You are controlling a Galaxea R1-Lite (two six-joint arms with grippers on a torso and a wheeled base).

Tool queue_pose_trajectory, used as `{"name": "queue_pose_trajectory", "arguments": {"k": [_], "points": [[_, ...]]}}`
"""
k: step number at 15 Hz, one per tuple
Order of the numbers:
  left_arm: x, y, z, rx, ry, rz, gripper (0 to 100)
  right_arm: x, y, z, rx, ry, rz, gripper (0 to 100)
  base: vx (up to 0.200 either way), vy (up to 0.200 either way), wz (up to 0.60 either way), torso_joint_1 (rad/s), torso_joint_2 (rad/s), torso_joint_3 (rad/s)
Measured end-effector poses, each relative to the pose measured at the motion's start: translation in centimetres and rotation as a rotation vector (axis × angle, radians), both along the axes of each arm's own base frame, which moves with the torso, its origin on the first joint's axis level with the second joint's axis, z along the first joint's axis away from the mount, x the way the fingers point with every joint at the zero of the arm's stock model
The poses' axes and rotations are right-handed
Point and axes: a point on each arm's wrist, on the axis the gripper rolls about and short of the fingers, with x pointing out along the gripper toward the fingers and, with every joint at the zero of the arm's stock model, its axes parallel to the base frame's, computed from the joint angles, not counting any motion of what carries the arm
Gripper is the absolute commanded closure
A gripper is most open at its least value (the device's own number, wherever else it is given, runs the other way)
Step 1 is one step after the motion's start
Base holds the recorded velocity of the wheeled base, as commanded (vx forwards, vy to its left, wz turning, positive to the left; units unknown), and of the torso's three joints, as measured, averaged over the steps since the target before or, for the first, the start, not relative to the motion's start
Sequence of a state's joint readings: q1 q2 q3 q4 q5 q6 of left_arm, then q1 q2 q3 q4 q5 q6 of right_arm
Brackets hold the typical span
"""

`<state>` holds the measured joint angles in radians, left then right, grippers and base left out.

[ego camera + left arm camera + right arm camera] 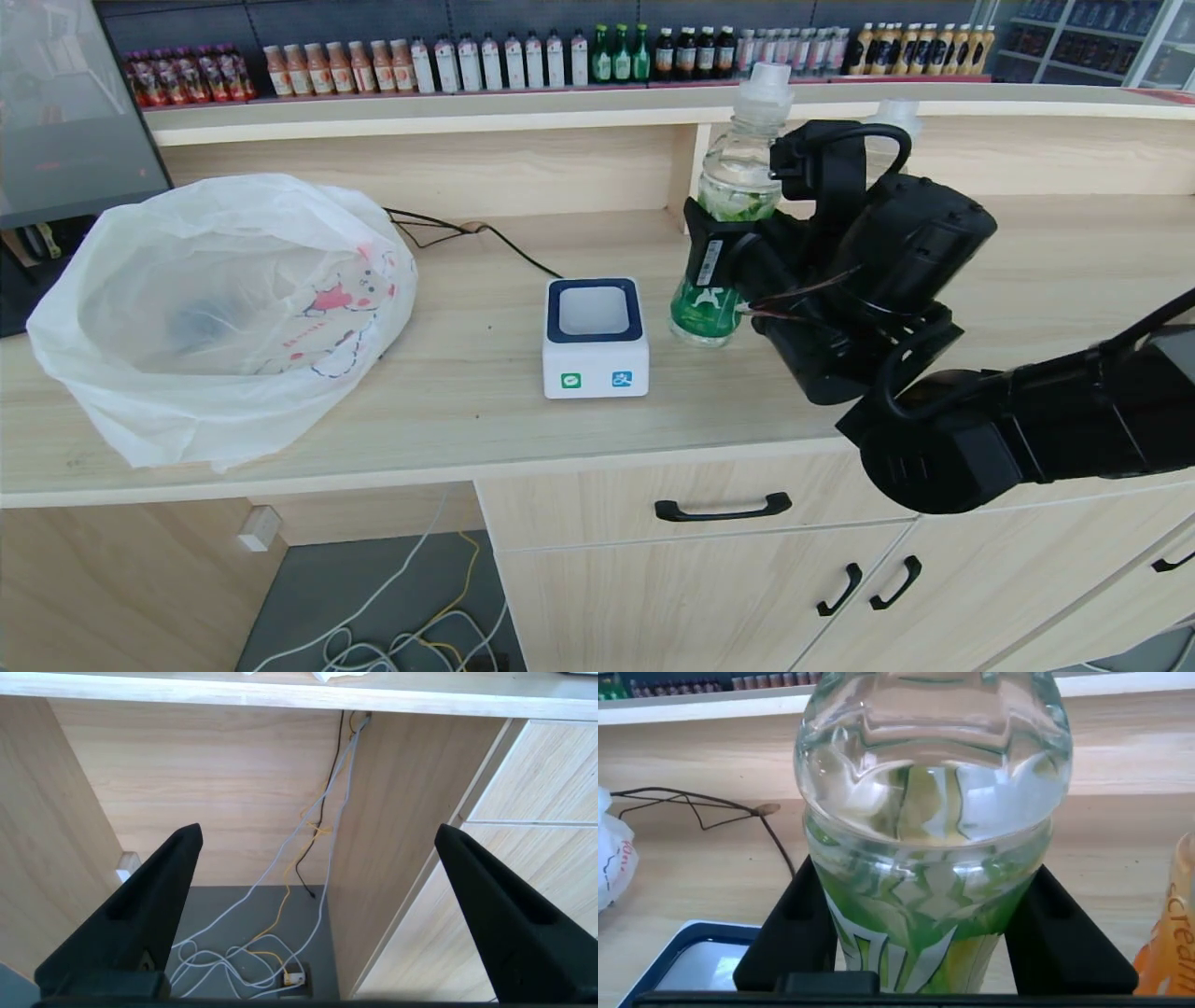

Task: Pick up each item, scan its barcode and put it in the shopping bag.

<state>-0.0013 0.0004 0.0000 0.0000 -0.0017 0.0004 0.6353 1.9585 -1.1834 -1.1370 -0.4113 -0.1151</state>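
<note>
A clear plastic bottle with a green label and white cap (733, 224) is held upright just right of the white box scanner (595, 336), with the right gripper (721, 266) jaws clamped on its label band. The bottle is judged fairly heavy, smooth and slightly squashy, so a mid-body hold suits it. The left gripper (318, 859) jaws stand apart below the worktop (467, 392).

The bottle (733, 201) is showing clear plastic above, a green label (700, 313) with white streaks below, and a white cap (770, 79). The scanner (595, 341) is showing white, with a dark blue frame around a pale window. The bag (215, 308) is showing milky white with a pink-and-red cartoon print. The counter (485, 392) is showing pale wood grain; the right gripper (724, 257) is showing black.
</note>
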Motion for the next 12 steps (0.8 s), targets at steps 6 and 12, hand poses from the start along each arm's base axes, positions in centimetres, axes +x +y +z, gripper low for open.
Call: {"name": "queue_pose_trajectory", "arguments": {"k": [6, 12], "points": [[0.0, 0.0, 0.0, 0.0, 0.0, 0.0, 0, -3.7, -2.0, 0.6, -0.018, 0.022, 0.015, 100, 0.0, 0.0, 0.0, 0.0, 0.0, 0.0], [0.0, 0.0, 0.0, 0.0, 0.0, 0.0, 0, -9.4, -3.7, 1.4, -0.011, 0.029, 0.041, 100, 0.0, 0.0, 0.0, 0.0, 0.0, 0.0]]}}
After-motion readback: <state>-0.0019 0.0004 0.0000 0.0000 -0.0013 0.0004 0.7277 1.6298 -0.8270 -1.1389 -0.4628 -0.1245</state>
